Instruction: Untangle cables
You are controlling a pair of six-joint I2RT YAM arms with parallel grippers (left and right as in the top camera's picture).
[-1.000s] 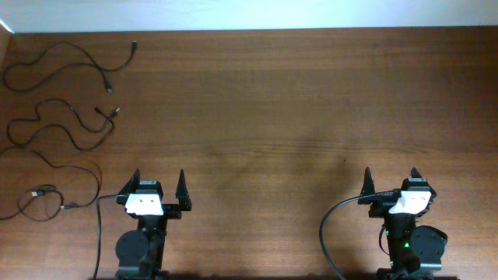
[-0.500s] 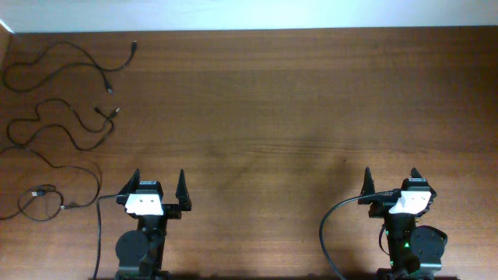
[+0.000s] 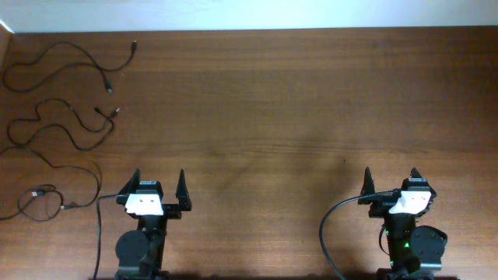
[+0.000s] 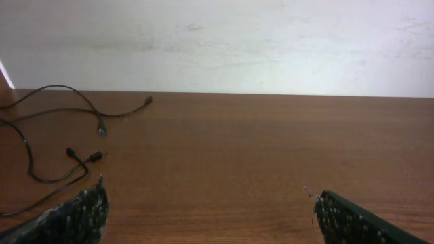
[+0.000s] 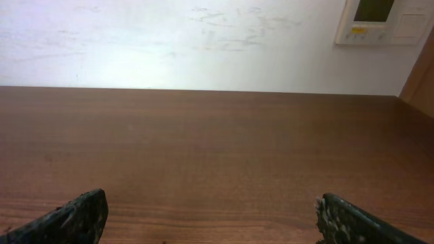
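Three thin black cables lie apart as wavy strands at the table's far left. The top cable ends in a small plug, the middle cable snakes below it, and the bottom cable curls into a small loop near the left arm. In the left wrist view, two of these cables show at the left. My left gripper is open and holds nothing, with the nearest strand just to its left. My right gripper is open over bare wood, far from the cables.
The brown wooden table runs back to a white wall. Thick black arm cables hang beside the left base and the right base. A wall panel shows at the upper right of the right wrist view.
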